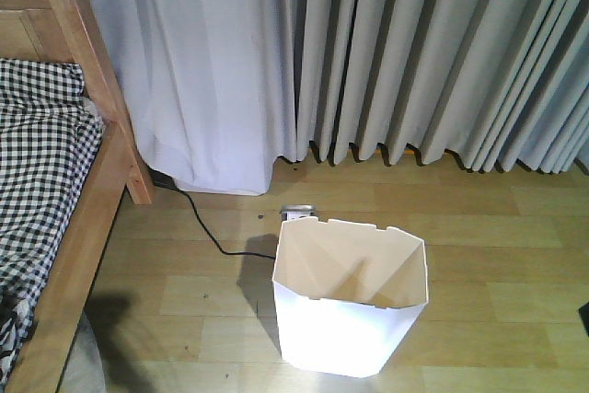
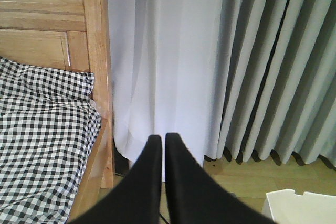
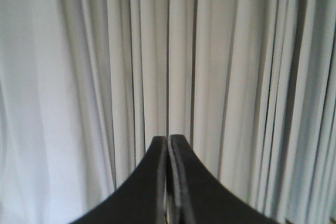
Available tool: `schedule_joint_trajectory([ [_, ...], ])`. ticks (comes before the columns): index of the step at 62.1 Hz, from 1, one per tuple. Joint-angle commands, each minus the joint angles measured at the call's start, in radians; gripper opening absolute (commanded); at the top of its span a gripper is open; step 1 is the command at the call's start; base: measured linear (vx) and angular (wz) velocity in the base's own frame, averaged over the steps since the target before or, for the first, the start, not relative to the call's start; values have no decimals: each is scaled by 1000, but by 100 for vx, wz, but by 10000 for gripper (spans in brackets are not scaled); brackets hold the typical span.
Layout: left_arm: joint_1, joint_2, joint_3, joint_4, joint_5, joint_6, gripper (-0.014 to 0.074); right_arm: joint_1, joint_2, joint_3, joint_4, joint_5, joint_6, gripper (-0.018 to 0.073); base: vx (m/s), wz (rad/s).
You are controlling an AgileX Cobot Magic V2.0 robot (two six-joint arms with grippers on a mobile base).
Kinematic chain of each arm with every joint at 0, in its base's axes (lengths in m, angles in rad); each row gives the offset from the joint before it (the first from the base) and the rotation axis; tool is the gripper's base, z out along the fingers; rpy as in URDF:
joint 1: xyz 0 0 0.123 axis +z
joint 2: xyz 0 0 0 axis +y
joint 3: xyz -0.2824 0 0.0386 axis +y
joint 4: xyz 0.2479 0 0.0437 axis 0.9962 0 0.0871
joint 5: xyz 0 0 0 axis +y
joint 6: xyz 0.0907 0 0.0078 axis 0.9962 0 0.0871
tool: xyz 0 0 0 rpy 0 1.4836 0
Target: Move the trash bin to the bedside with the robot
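The white trash bin stands upright on the wooden floor, right of the bed, with a cream inside and nothing in it. A corner of its rim shows in the left wrist view. The bed frame with its post and black-and-white checkered bedding is at the left; it also shows in the left wrist view. My left gripper is shut and empty, pointing at the curtain beside the bed post. My right gripper is shut and empty, facing the curtain. Neither gripper touches the bin.
Grey curtains and a white sheer curtain hang along the back. A black cable runs across the floor from the curtain foot toward the bin. A small grey object lies just behind the bin.
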Motion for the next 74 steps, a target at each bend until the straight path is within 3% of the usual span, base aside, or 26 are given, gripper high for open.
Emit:
schedule_joint_trajectory([
  [1,1,-14,12,-4,-70,-5,-6,-1,11,-27,-334,-23,329,-9,0,0],
  [6,1,-14,12,-4,-70,-5,-6,-1,-6,-11,-419,-20,415,-9,0,0],
  [16,1,-14,12,-4,-70,-5,-6,-1,-89,81,-365,-98,347,-9,0,0],
  [23,1,-14,12,-4,-70,-5,-6,-1,-99,79,-363,-77,311,-9,0,0],
  [74,1,-14,12,-4,-70,-5,-6,-1,-99,79,-379,-64,317,-9,0,0],
])
